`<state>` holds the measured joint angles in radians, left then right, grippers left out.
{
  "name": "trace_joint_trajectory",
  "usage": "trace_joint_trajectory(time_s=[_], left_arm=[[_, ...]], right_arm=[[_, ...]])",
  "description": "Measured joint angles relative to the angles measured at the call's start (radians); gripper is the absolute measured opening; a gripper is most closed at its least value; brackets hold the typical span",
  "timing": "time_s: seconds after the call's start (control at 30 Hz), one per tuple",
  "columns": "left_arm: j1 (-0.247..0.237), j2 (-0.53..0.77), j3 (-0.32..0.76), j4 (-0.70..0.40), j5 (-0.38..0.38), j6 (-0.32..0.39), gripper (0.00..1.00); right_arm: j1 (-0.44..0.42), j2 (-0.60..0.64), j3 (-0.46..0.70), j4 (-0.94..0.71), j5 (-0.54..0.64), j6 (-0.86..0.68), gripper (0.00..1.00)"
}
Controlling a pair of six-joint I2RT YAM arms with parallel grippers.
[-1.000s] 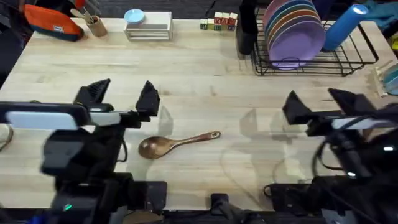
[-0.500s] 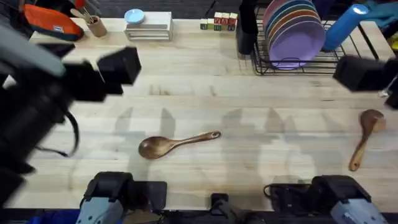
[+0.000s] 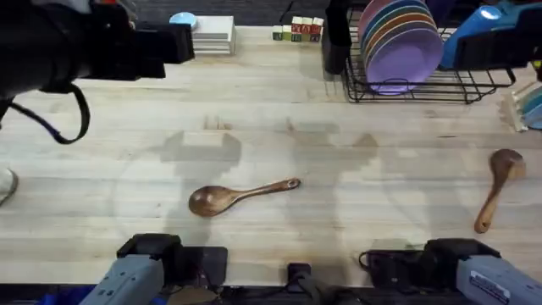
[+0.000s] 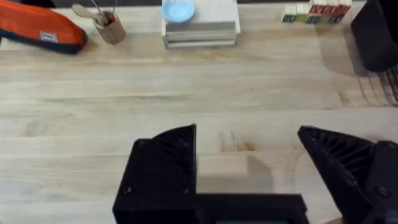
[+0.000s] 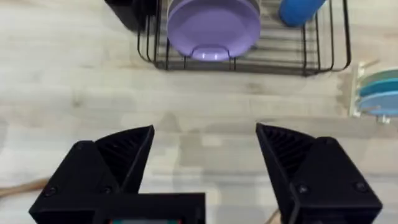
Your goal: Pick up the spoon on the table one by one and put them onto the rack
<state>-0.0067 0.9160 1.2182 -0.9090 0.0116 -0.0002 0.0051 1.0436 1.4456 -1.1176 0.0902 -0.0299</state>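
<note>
Currently two spoons [image 3: 229, 196] [image 3: 498, 186] on table [image 3: 279, 102] | left jaws spread, empty | right jaws spread, empty

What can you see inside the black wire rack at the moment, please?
The rack holds a row of upright colourful plates, a purple plate frontmost, plus a blue object beside them. The plates behind are mostly covered. No spoon is visible in it.
</note>
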Motion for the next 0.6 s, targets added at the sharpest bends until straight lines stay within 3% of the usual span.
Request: trace_joint_trajectory(time_s=[0.2,0.23,0.6], left_arm=[[0.000,0.007,0.000,-0.004,0.005,0.000,0.993],[0.000,0.007,0.000,-0.004,0.007,0.000,0.993],[0.000,0.007,0.000,-0.004,0.015,0.000,0.993]], right_arm=[[-0.046,0.003,0.001,-0.110,0.042,0.031,0.996],[-0.128,0.003,0.001,-0.156,0.067,0.064,0.996],[-0.561,0.003,0.001,-0.200,0.094,0.102,0.996]])
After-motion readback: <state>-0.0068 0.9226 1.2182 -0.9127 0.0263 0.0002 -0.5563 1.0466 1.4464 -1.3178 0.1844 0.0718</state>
